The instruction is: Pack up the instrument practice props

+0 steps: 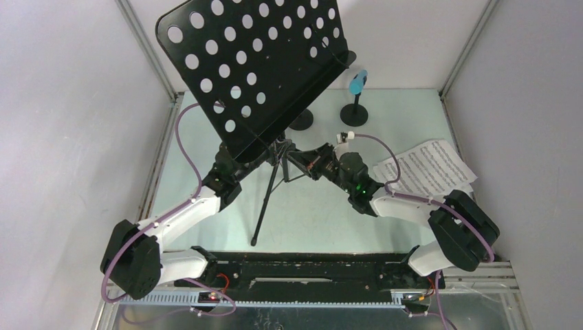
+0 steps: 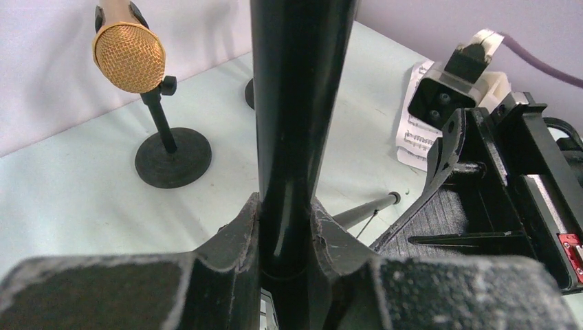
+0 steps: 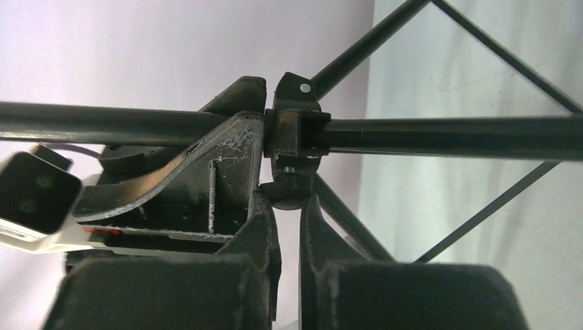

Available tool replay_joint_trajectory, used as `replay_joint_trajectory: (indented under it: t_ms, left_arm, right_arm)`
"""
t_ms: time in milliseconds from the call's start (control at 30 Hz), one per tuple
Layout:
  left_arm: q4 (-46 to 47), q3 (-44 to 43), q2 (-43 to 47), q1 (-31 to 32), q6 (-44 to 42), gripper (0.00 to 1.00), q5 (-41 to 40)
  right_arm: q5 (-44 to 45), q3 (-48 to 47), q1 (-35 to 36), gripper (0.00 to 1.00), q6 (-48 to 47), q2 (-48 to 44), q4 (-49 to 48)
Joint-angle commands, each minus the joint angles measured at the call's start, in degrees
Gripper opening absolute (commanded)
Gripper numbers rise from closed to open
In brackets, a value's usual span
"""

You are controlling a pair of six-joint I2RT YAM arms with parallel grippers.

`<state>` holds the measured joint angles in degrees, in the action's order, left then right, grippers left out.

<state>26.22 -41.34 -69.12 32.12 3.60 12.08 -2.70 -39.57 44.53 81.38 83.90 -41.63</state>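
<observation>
Blue mic (image 1: 357, 82), sheets (image 1: 426, 168) R of rack (image 1: 254, 69).

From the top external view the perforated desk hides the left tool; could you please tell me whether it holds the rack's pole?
Observer: Yes, the left tool is clamped around the upright pole of the black tripod music rack.
Operator: Thank you; and the right tool?
Observer: The right tool is shut on the lower lug of the rack's leg collar.
Operator: Is anything hidden behind the desk?
Observer: A tan mesh-headed toy microphone stands in a black round-based clip holder.
</observation>
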Motion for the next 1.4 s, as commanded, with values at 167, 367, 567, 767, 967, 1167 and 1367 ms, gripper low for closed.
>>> replay_joint_trajectory:
  t_ms: [167, 367, 567, 767, 967, 1167, 1367]
  left_arm:
    - [-10.4, 1.3, -2.9, 1.2, 1.0, 0.00, 3.9]
    - [-10.5, 1.3, -2.6, 1.3, 1.0, 0.00, 4.2]
    - [-10.6, 1.2, -2.6, 1.2, 1.0, 0.00, 4.0]
    - [-9.8, 1.8, -1.8, 1.2, 1.5, 0.00, 2.4]
    - [-9.6, 1.5, -2.3, 1.2, 2.2, 0.00, 2.2]
    - [-9.8, 1.6, -2.4, 1.2, 2.0, 0.00, 2.0]
    - [-11.0, 1.4, -2.1, 1.2, 1.4, 0.00, 1.4]
  right_arm:
    - [-5.5, -13.1, 0.5, 0.00, -35.9, 0.8, 10.7]
    - [4.3, -15.7, 6.4, 0.00, -68.1, 0.0, 17.4]
    - [14.9, -15.7, 16.3, 0.00, -105.1, 1.2, 16.3]
    - [22.9, -14.3, 19.1, 0.00, -109.0, -1.5, 14.8]
    - [23.1, -7.1, 15.2, 0.27, -77.1, -10.4, 13.8]
    - [19.6, -6.8, 11.6, 0.49, -41.3, -13.2, 15.5]
    - [10.3, -6.7, 4.8, 0.57, -10.7, -10.5, 18.6]
